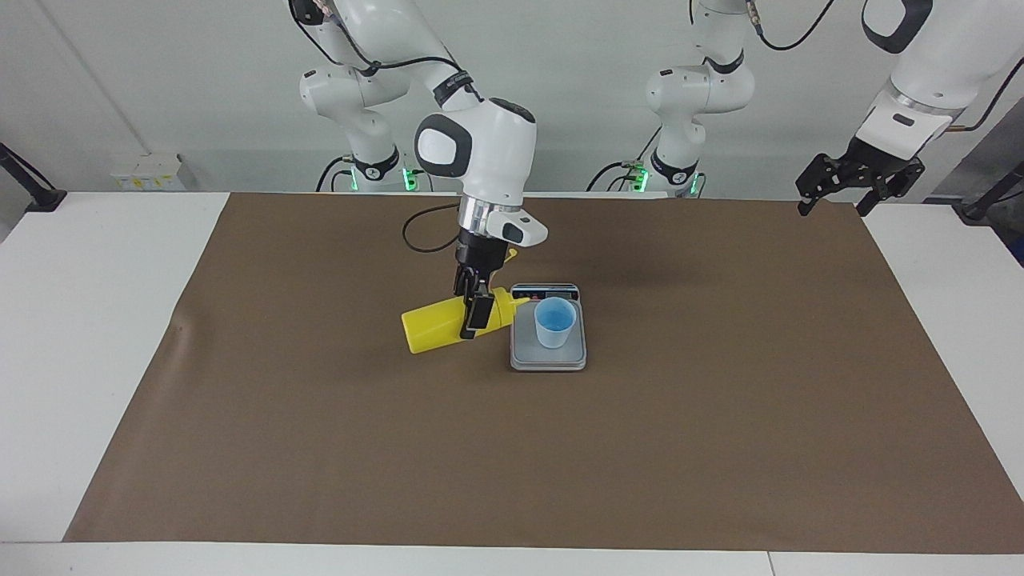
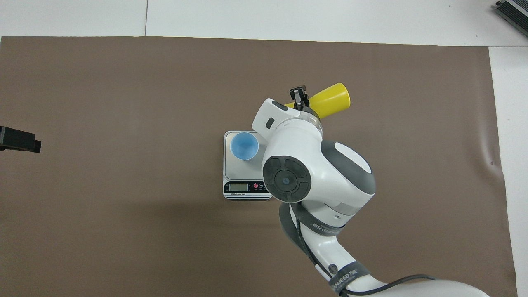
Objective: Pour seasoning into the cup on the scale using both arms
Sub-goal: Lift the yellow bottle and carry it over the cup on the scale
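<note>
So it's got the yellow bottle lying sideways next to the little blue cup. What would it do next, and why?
Probably carry the bottle a bit farther over the cup and tip the nozzle down. The right gripper holds it roughly level, nozzle at the edge of the scale, short of the cup's mouth. The left gripper waits open at its own end.

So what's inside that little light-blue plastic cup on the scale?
The small light-blue plastic cup shows only its own blue inside from both views, nothing else I can make out. The flat silver-grey digital scale bears it. The plate right under the cup is covered.
</note>
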